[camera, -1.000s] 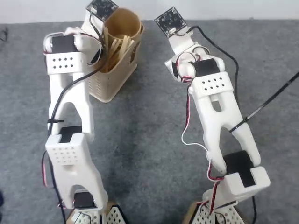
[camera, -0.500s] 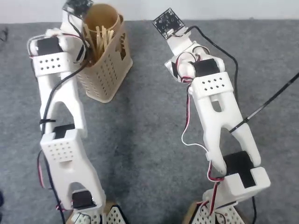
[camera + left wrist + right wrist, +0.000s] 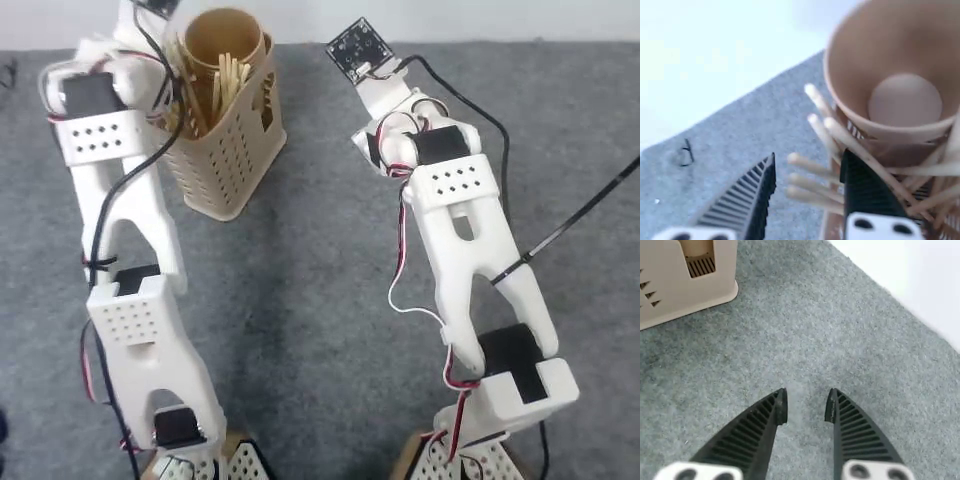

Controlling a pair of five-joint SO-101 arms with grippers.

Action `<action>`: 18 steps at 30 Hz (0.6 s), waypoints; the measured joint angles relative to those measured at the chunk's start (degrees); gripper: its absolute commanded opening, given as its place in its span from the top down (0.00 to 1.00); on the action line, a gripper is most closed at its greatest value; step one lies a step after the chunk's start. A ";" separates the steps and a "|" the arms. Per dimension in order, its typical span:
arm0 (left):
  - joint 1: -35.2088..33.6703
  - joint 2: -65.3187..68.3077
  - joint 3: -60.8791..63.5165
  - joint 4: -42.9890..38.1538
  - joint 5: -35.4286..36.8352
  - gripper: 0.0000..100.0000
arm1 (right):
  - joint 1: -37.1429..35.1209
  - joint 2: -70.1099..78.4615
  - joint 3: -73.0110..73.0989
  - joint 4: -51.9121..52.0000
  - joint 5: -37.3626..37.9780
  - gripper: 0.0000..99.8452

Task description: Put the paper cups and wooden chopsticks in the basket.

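A beige slotted basket [image 3: 228,160] stands on the grey carpet at the back left. Inside it sits a brown paper cup [image 3: 223,42] with several wooden chopsticks [image 3: 216,85] leaning beside it. In the left wrist view the cup [image 3: 902,95] is seen from above. My left gripper [image 3: 807,161] hangs open by the basket's rim, and the chopstick ends [image 3: 812,182] poke up between its fingers. My right gripper [image 3: 806,404] hovers open over bare carpet, with nothing in it, apart from the basket's corner [image 3: 687,275].
The left arm [image 3: 110,150] stands close against the basket's left side. The right arm [image 3: 455,210] stretches up the right half of the table with its cables [image 3: 575,215] trailing right. A pale wall [image 3: 920,275] borders the carpet's far edge.
The left arm's wrist has swung left and farther back. The basket has shifted left with it and stands more upright. The right arm has not moved.
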 measured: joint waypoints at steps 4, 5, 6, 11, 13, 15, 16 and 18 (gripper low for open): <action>0.00 0.00 -4.84 2.55 0.00 0.80 | 0.00 0.00 0.00 0.53 0.00 0.86; 0.00 0.00 -6.59 3.60 0.00 0.80 | 0.00 0.00 0.00 1.05 0.00 0.86; 0.00 0.09 -8.88 5.19 -0.09 0.80 | 0.00 0.00 0.00 1.49 0.00 0.86; 0.00 0.00 -22.51 16.97 -7.82 0.80 | 0.09 0.00 0.00 5.10 0.00 0.86; 0.00 -0.09 -23.47 18.11 -10.02 0.80 | 0.09 0.00 0.00 7.03 0.00 0.86; 0.00 -0.09 -22.15 18.46 -12.04 0.80 | 0.09 0.00 0.00 9.41 0.00 0.86; 0.00 -0.70 -20.31 18.55 -13.27 0.80 | 0.09 0.00 0.00 10.55 0.00 0.86; 0.35 -2.73 -15.82 18.64 -16.44 0.80 | 0.09 0.00 0.00 12.75 0.00 0.86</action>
